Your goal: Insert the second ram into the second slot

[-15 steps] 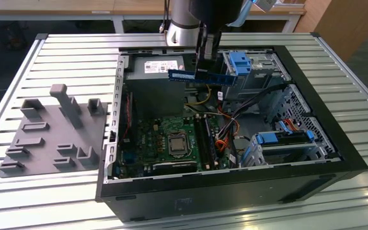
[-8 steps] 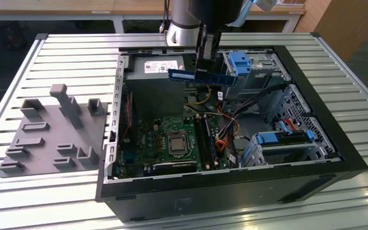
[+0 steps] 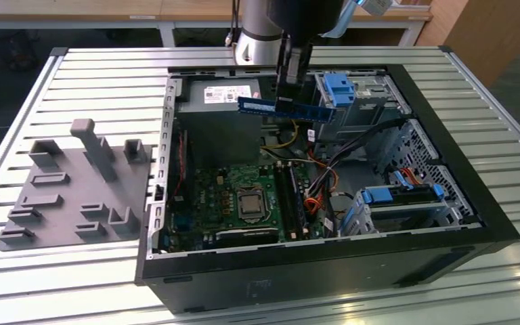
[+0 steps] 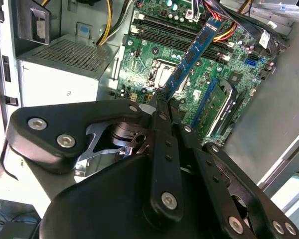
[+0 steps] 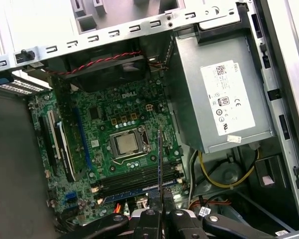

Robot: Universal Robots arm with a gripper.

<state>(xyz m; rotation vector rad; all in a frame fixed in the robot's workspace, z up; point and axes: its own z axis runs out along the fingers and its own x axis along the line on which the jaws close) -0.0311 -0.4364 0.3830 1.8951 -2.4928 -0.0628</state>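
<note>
**Step in hand: transport of the module to the slot; seating not yet begun.**

1. In the second wrist view, the end effector (image 4: 162, 102) was closed narrowly on the second ram (image 4: 189, 57). The fingers clamped the two flat faces, and the blue board projected beyond the fingertips.
2. In the first wrist view, the stick appeared edge-on as a thin line rising from the fingertips. It hung clear above the motherboard (image 5: 104, 119), touching nothing.
3. The memory slots (image 5: 139, 178) lay below and apart from the stick, beside the processor socket (image 5: 127, 144). One slot appeared to hold a blue module already. Which slot counted as the second could not be told.
4. The stick appeared to lie across the line of the slots, not along it.
5. Judgement: insertion called for the module's long edge to be turned parallel to the free slot, centred over it, then pressed straight down with even force.
6. In the exterior view, the stick hung level over the far part of the open computer case (image 3: 477, 196), near the power supply (image 3: 219, 101). The case rested on the slatted table (image 3: 106, 74).
</note>
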